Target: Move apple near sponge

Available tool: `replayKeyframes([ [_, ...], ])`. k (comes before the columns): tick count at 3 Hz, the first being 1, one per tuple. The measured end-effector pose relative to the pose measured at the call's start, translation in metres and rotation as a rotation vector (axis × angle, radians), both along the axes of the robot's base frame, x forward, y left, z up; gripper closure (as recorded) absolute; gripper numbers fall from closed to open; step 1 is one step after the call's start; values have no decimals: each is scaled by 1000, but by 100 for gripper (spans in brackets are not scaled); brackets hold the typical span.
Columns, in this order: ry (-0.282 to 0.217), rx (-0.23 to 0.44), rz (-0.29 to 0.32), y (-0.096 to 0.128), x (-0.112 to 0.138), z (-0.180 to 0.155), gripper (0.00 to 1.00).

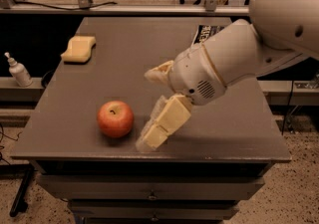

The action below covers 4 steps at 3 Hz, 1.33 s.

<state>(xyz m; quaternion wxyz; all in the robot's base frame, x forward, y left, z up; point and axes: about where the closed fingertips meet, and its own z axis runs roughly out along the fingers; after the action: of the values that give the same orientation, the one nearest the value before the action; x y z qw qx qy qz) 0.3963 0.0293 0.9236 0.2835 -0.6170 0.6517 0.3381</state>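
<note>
Grey table (124, 39) is shown bearing the apple (115, 118) near its front edge, with the sponge (79, 49) placed well apart at the far corner. The gripper (148, 109) is held just beside the apple, its fingers spread and nothing gripped.

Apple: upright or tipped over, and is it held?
Upright: the apple rests on the table with its stem dimple facing up. Not held; the gripper is beside it, apart.
</note>
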Motion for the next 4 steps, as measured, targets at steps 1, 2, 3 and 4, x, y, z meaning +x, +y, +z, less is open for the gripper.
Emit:
replayKeyframes([
  [1,-26,50,-27,25,2,-10,0],
  [2,-65,65,-72,38,16,-19,0],
  [3,-75,63,-98,45,28,-38,0],
  [4,-71,68,-114,53,35,-54,0],
])
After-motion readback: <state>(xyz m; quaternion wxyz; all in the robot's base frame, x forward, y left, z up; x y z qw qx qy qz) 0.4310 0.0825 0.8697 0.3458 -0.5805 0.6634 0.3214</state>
